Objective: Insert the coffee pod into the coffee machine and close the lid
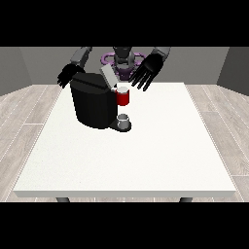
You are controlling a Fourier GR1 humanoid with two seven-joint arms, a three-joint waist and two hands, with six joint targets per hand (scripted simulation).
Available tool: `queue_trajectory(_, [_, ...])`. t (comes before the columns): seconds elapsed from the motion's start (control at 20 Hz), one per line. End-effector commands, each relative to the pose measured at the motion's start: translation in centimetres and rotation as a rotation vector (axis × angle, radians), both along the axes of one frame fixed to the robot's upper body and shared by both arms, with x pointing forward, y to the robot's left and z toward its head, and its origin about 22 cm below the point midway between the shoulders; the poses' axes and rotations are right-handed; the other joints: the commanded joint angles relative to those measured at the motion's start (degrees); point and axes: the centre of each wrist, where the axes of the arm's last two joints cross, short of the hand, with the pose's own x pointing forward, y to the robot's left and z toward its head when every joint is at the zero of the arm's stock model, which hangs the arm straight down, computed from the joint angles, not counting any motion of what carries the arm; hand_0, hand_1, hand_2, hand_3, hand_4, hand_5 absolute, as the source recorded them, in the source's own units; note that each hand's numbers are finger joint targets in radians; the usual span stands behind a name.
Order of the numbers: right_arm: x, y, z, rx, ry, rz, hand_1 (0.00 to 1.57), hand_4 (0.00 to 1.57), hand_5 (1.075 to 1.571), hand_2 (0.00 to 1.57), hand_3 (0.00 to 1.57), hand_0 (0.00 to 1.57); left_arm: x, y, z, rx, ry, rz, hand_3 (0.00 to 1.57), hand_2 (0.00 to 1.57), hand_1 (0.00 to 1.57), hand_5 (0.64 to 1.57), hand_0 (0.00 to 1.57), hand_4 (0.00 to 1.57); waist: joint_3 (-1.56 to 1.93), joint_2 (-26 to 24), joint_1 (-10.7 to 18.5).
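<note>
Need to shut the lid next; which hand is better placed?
The robot's left, I'd judge: the hand at the view's right hovers open beside the raised lid. The other hand sits behind the coffee machine.

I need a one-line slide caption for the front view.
Open hand above the coffee machine, its lid raised, cup below.

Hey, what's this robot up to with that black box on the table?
It is working at a black coffee machine on the large white table. The machine's grey lid is tilted up, open. A red pod holder sits at the machine's front, above a small grey cup. The hand at the view's right hovers near the holder with fingers spread, holding nothing. The hand at the view's left is behind the machine.
</note>
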Motion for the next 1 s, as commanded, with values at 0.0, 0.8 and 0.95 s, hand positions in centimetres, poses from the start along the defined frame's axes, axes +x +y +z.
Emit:
queue_trajectory(0.0, [-1.2,-0.6,-1.8,0.013,0.060,-0.027,0.00,0.43,1.571,0.00,0.00,0.00,-0.4,-1.6,-3.7,-0.078,0.069,-0.024,0.00,0.00,0.00,1.571,0.00,0.00,0.00,-3.7,2.1])
queue_trajectory(0.8, [-4.1,-4.3,-1.2,-0.048,0.146,0.051,0.00,0.29,1.571,0.00,0.00,0.00,-7.8,-0.5,-22.1,-0.838,0.324,0.087,0.00,0.00,0.00,1.571,0.00,0.19,-0.06,-23.5,12.1])
queue_trajectory(0.95, [-2.5,-4.3,1.1,-0.075,0.090,0.063,0.00,0.00,1.571,0.00,0.00,0.00,-7.5,-0.3,-21.4,-0.929,0.363,0.090,0.00,0.00,0.00,1.571,0.00,0.21,-0.03,-24.1,14.6])
